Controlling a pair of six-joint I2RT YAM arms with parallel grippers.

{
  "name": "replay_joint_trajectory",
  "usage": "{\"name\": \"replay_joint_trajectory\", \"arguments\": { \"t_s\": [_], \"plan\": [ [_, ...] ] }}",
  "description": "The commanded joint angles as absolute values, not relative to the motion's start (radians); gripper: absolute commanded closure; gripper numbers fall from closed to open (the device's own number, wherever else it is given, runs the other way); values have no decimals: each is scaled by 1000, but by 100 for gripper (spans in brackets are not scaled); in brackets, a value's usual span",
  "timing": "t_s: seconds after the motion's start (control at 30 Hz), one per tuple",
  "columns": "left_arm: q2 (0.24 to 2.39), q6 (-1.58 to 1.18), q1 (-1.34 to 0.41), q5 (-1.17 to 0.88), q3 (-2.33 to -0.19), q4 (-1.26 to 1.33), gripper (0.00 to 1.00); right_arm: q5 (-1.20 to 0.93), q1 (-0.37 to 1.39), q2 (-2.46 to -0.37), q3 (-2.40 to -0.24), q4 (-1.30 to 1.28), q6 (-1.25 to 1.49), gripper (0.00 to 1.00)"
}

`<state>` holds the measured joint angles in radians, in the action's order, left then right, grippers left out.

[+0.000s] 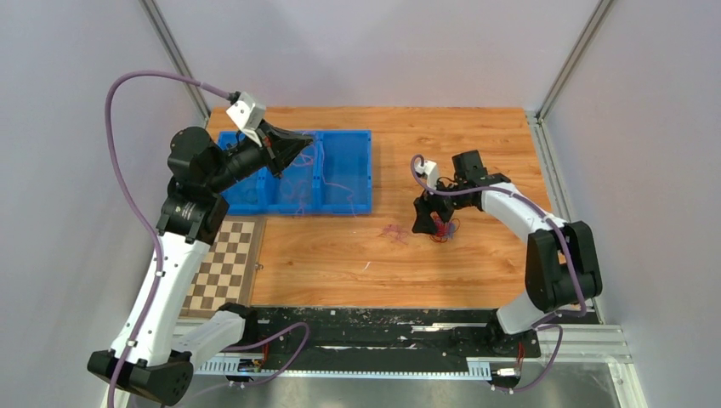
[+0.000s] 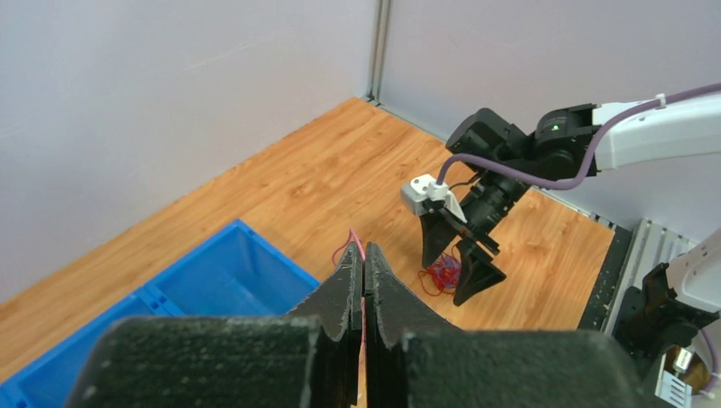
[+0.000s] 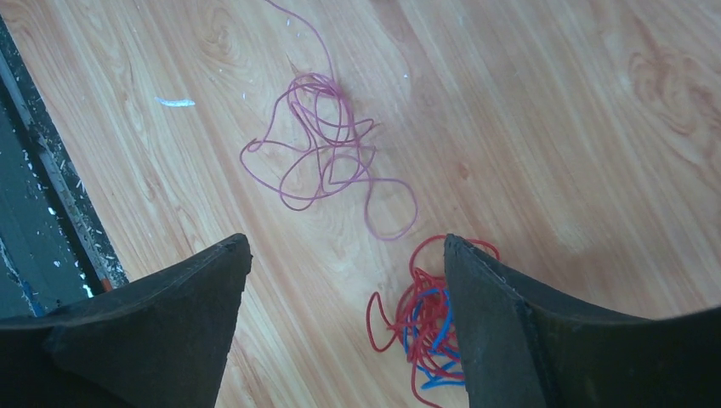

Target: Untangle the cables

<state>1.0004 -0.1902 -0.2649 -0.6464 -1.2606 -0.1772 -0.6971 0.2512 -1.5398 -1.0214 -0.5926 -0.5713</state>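
Jaws: the right claw stands wide open, tips pointing down at the table, holding nothing.
Under the tips: the red-and-blue knot lies on the wood beside the finger on the right of the wrist view. It is partly hidden by that finger, and the other finger has bare wood beneath.
Ahead of the tips: the pink coil lies flat, near the knot but apart from it, with one strand leading away out of view.
Step, as I judge it: taking hold of the knot so red and blue can be drawn apart.
How to do it well: shift the claw sideways until the knot sits midway between the tips. Come straight down, close on outer loops rather than the dense middle, and keep clear of the pink coil.
Across from the claw: the left claw is pressed closed on a thin pink strand, raised, with the blue bin below it.
Risk: if that strand belongs to the coil, a pull from the left could drag the coil into the knot. Whether it does I cannot tell.
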Motion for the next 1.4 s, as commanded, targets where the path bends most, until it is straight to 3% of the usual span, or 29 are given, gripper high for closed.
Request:
{"name": "replay_joint_trajectory", "arguments": {
  "t_s": [0.0, 0.27, 0.4, 0.47, 0.53, 0.67, 0.97, 1.17, 1.37],
  "plan": [
    [990, -143, -261, -646, -1287, -193, 100, -721, 283, -1596, -1068, -546, -580, 19],
    [994, -139, -261, -657, -1276, -205, 100, -669, 356, -1701, -1078, -490, -546, 22],
    [989, -117, -260, -642, -1271, -225, 100, -587, 359, -1751, -1088, -472, -539, 31],
    [987, -98, -256, -620, -1270, -243, 100, -542, 356, -1764, -1089, -474, -551, 46],
    [987, -88, -245, -589, -1275, -264, 100, -510, 351, -1756, -1081, -480, -564, 69],
    [987, -88, -187, -527, -1288, -306, 100, -492, 314, -1684, -1091, -530, -581, 99],
    [936, -156, 156, -423, -1267, -363, 100, -340, 96, -1574, -1170, -545, -604, 100],
    [882, -132, 328, -411, -1256, -375, 100, -305, -134, -1662, -1326, -546, -609, 100],
    [871, -128, 457, -425, -1281, -376, 100, -283, -257, -1781, -1465, -545, -623, 100]
  ]
}}
